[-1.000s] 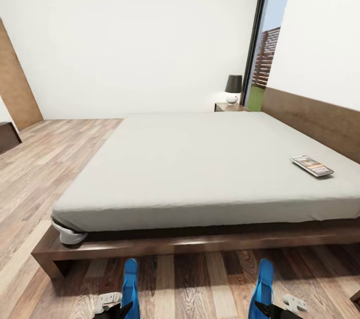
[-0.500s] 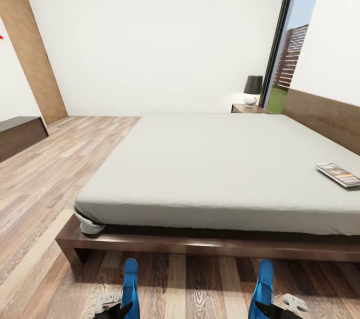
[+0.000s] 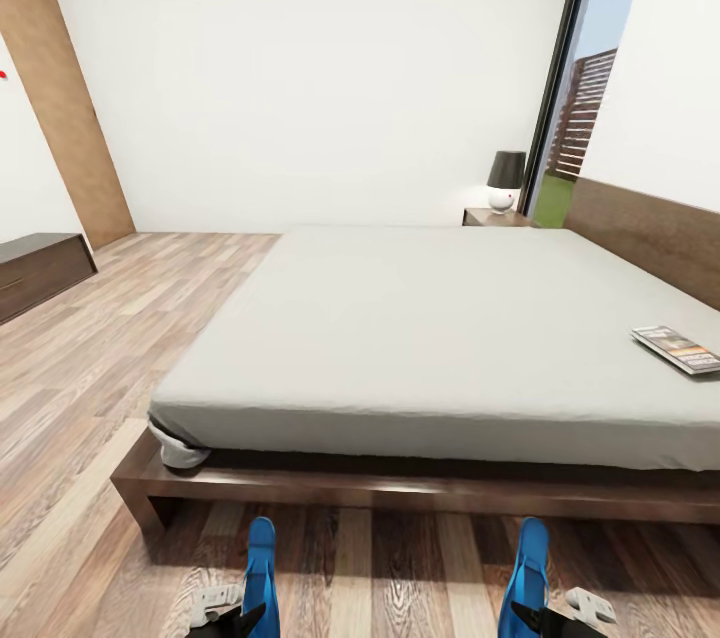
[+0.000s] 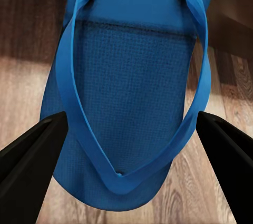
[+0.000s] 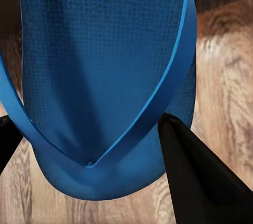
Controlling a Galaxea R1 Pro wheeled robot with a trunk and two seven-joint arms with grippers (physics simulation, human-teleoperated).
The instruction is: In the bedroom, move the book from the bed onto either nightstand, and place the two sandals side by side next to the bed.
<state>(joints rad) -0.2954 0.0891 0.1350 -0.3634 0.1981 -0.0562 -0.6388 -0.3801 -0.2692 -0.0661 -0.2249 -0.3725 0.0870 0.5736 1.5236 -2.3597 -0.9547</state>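
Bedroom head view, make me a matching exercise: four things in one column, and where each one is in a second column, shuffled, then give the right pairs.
Things:
1. book
2. lamp
3. left sandal
4. dark bench

Places:
A. on the nightstand by the window
B. against the wall on the far left
C. on the mattress near the headboard
D. between the left gripper's fingers, above the plank floor

Pairs: 1-C, 2-A, 3-D, 4-B

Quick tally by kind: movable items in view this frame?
Blue sandals: 2 (left, right)
Book: 1, on the bed
Lamp: 1, on the nightstand
Total: 4
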